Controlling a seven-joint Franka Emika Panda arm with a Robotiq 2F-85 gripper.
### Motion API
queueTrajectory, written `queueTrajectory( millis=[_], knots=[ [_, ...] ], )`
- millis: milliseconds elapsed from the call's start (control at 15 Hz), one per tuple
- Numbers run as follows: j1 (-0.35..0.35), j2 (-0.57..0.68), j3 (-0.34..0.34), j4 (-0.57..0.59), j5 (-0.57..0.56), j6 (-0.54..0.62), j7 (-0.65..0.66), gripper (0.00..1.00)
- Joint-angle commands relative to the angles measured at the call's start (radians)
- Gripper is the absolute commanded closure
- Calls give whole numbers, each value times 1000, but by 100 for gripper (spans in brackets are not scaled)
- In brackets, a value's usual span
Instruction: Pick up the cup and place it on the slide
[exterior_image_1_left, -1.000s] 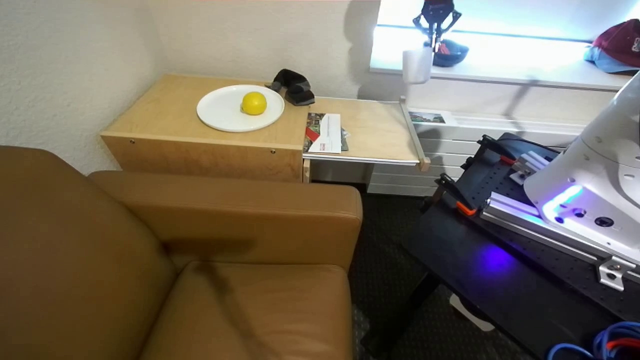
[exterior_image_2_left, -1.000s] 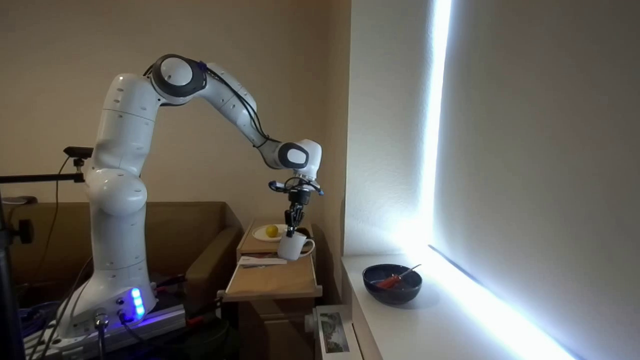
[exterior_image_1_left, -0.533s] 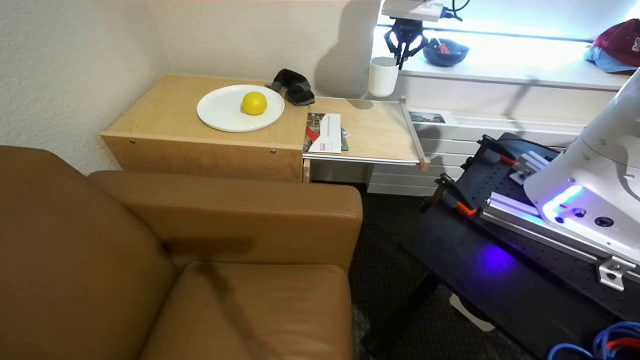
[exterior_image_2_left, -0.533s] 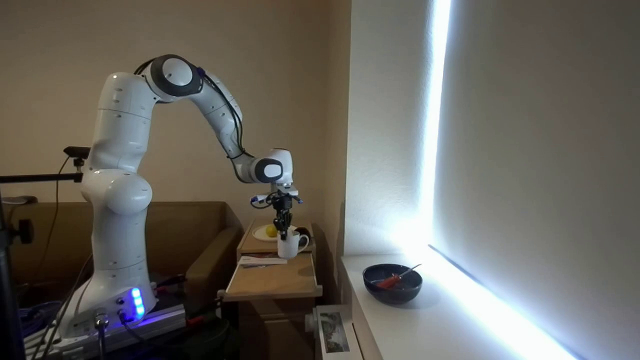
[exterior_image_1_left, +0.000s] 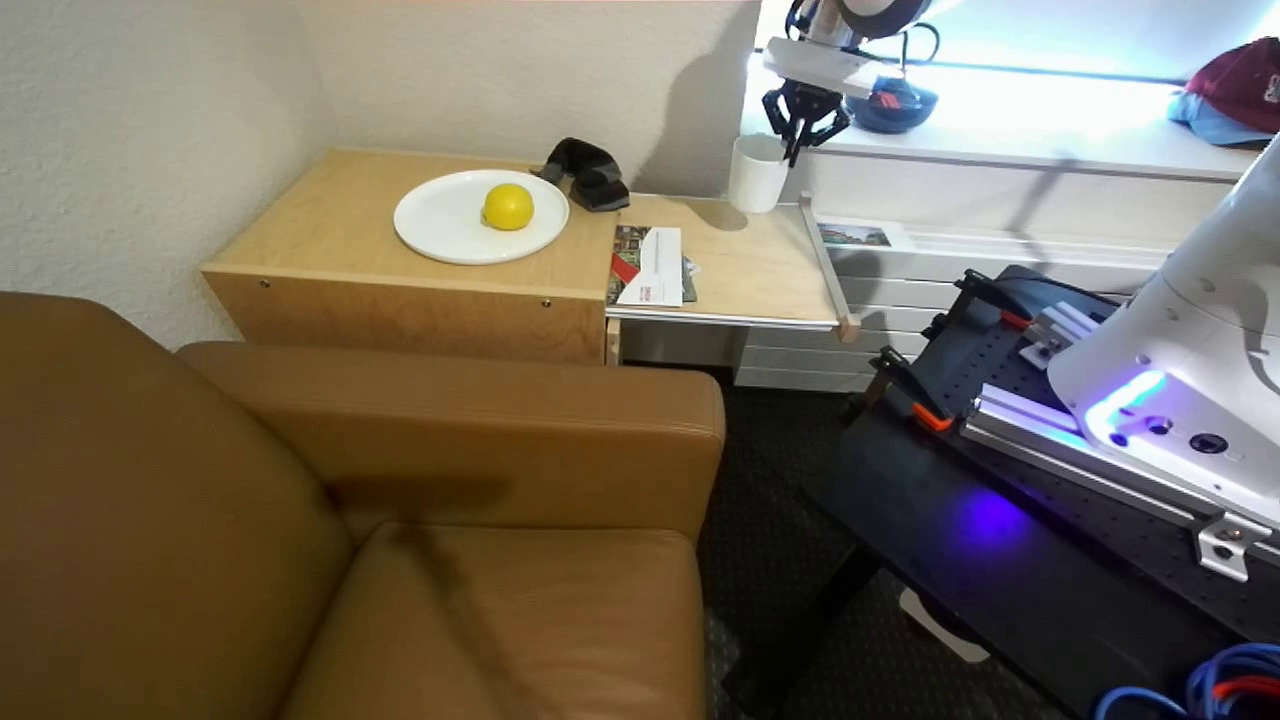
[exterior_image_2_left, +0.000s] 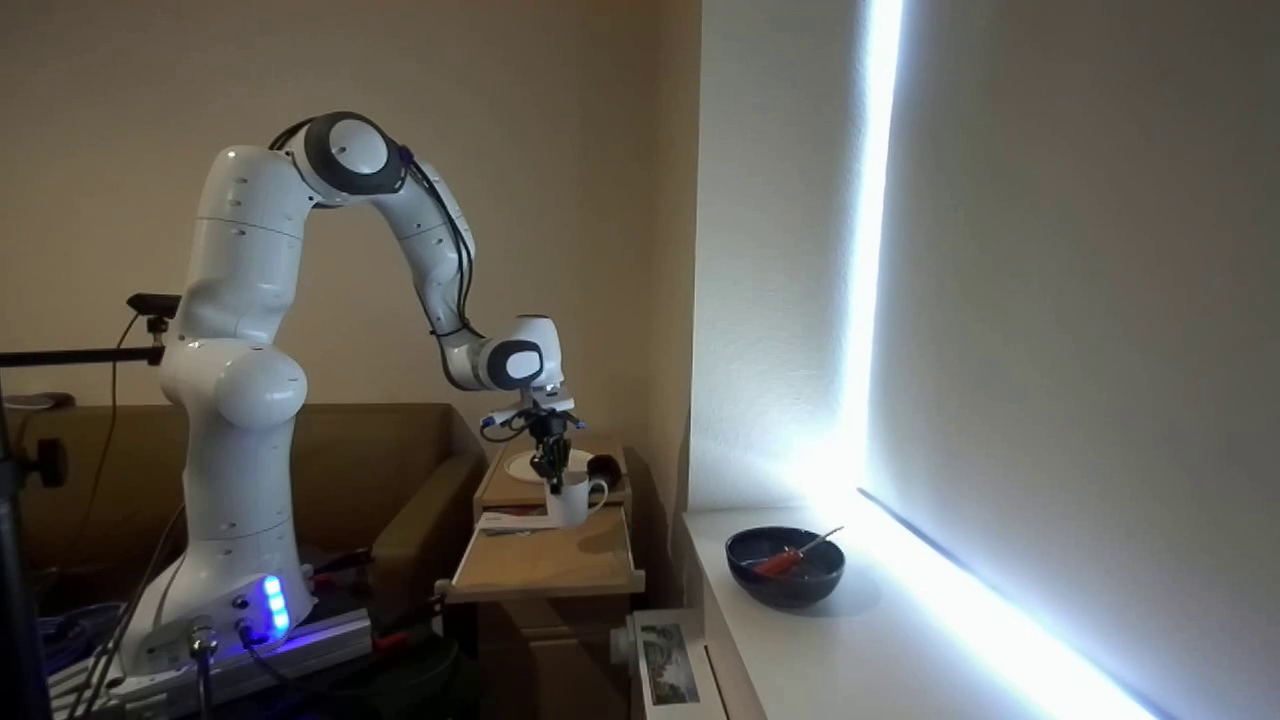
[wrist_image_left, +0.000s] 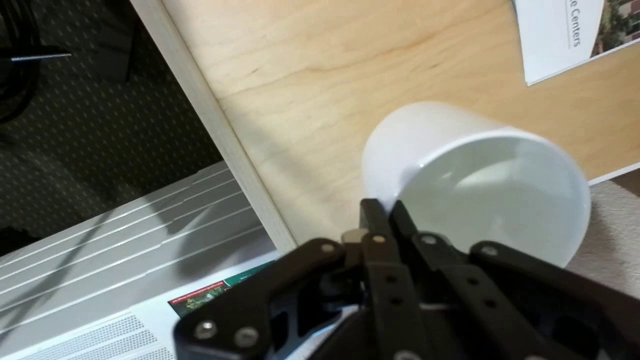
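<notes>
While the 2 jaws pinch the white cup at its rim, its handle points away from them. Below the jaws lies the slide; the cup's base hangs clear of it. Printed cards lie on the slide near the jaws. Well apart from the jaws, on the wooden surface, a white plate carries 1 yellow fruit.

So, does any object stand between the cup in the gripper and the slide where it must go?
Nothing visible does: the gripper holds the cup by its rim over a bare part of the slide. Printed papers on it lie to one side of the cup.
</notes>
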Motion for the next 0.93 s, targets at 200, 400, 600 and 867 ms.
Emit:
queueTrajectory(
  millis=[200, 400, 600, 867],
  knots=[
    [14, 36, 23, 10, 27, -20, -37, 99],
    [44, 81, 44, 31, 27, -30, -41, 99],
    [73, 120, 48, 63, 32, -21, -42, 99],
    [73, 158, 62, 113, 80, -47, -69, 99]
  ],
)
